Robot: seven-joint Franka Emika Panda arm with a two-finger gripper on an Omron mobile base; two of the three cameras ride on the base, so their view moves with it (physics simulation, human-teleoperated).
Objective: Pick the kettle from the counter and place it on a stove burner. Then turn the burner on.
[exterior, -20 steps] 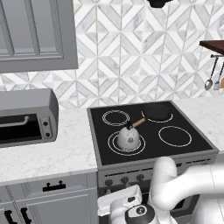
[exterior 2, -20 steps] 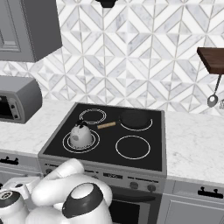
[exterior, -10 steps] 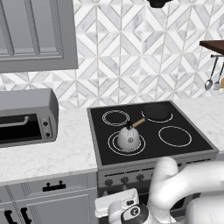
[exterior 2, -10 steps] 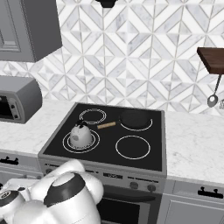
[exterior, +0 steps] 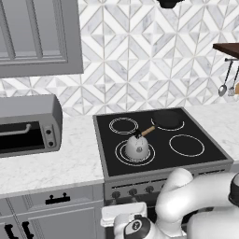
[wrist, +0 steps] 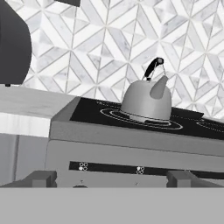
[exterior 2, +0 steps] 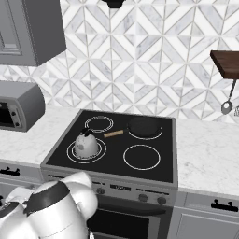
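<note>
The silver-grey kettle (exterior: 137,147) (exterior 2: 86,144) (wrist: 146,100) stands upright on the stove burner (exterior: 122,158) (exterior 2: 70,152), the large double-ring zone at the cooktop's front left. My gripper (wrist: 111,178) is open and holds nothing. It hangs low in front of the stove, below the cooktop's front edge, and looks at the control panel with its knobs (wrist: 140,168). In the left base view the hand (exterior: 125,215) sits just under the row of knobs (exterior: 133,192). White marble counter (exterior: 60,161) flanks the stove on both sides.
A dark pan (exterior: 167,119) (exterior 2: 144,126) with a wooden handle (exterior: 147,131) sits on the back right zone, its handle pointing at the kettle. A grey toaster oven (exterior: 28,123) (exterior 2: 16,105) stands on the left counter. Utensils (exterior: 224,88) hang at the right wall.
The arm's elbow has shifted while the hand stays low in front of the stove panel. The kettle and pan have not moved.
</note>
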